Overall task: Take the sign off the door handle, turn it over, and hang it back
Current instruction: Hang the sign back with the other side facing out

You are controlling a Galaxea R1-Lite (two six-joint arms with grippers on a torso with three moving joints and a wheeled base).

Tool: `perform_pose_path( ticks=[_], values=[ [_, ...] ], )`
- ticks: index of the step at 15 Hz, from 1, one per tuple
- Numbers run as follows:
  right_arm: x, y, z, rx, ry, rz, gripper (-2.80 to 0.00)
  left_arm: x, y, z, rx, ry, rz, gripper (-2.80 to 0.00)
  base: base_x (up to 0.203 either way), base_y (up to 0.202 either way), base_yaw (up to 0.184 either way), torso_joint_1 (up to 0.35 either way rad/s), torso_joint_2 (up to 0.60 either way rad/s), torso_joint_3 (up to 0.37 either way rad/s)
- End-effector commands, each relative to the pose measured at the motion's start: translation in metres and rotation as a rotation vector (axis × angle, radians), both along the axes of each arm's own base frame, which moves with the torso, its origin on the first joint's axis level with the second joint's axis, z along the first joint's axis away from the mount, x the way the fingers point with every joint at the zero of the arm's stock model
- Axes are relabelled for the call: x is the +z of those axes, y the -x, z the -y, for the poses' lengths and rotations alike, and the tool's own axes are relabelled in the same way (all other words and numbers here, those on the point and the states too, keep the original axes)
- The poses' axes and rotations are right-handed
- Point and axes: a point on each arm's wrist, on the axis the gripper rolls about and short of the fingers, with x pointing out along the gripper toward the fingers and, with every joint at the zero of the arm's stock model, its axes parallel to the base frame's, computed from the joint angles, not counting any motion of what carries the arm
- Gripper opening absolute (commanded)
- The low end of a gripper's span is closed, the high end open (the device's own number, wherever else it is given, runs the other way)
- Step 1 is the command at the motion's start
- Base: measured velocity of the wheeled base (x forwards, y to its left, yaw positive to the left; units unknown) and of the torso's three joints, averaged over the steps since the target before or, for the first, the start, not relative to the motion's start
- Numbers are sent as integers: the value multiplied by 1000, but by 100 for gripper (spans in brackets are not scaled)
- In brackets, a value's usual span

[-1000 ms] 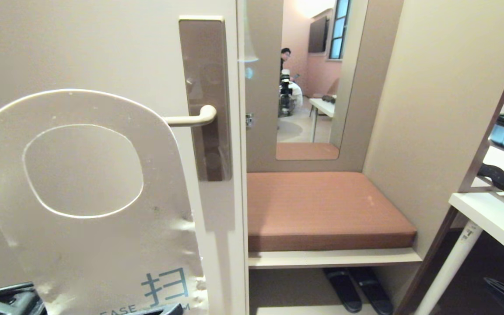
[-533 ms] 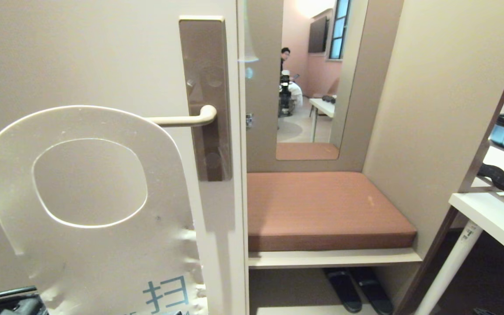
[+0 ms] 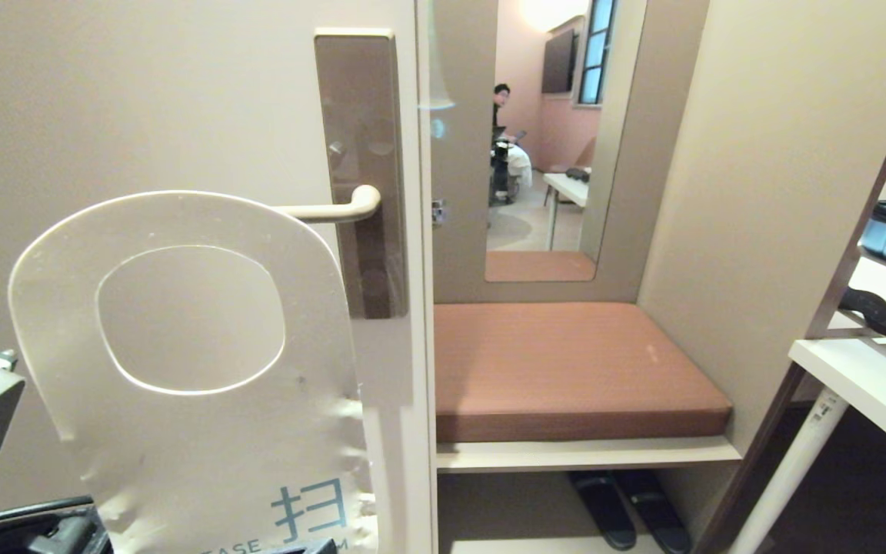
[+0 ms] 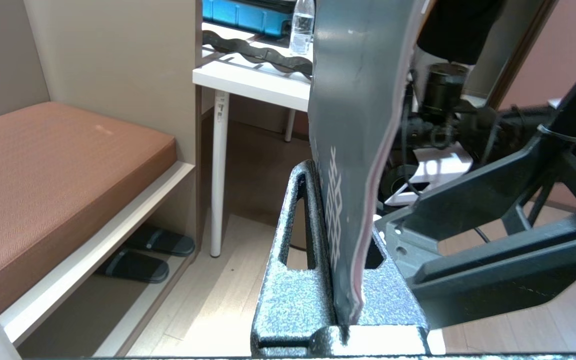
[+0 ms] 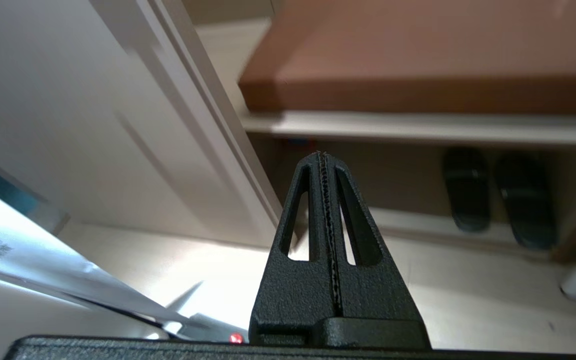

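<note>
Sign [image 3: 181,362] is off the door handle [image 3: 328,209] right now, held up in front of the door with the white "make up room" side facing the head camera. Left gripper [image 4: 340,280] has its fingers clamped on the bottom edge, so the card stands upright with the oval hole on top, just below and to the left of the lever's free end. Looks like the flip is done and it's lining up the hole to slide back on. Right gripper [image 5: 325,200] is pinched shut on nothing, low down by the bench [image 5: 418,60] and slippers [image 5: 493,195], out of the way.
</note>
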Motion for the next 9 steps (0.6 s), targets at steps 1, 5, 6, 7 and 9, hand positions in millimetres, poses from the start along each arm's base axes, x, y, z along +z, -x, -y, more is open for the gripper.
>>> perform_pose_path(
  ticks=[1,5,6,7,9],
  values=[
    [0,10,2,10,47,123,-280,1,-4,4,-1,-3,-2,-280,0,0,0,0,0,0],
    [-8,11,6,-47,380,136,-280,6,-8,7,11,4,9,-280,0,0,0,0,0,0],
    [-12,12,6,-19,402,106,-280,7,-8,8,13,6,11,-280,0,0,0,0,0,0],
    [-14,13,5,7,412,86,-280,9,-9,9,13,11,15,-280,0,0,0,0,0,0],
    [-13,13,5,3,401,86,-280,10,-9,8,25,15,18,-280,0,0,0,0,0,0]
  ],
)
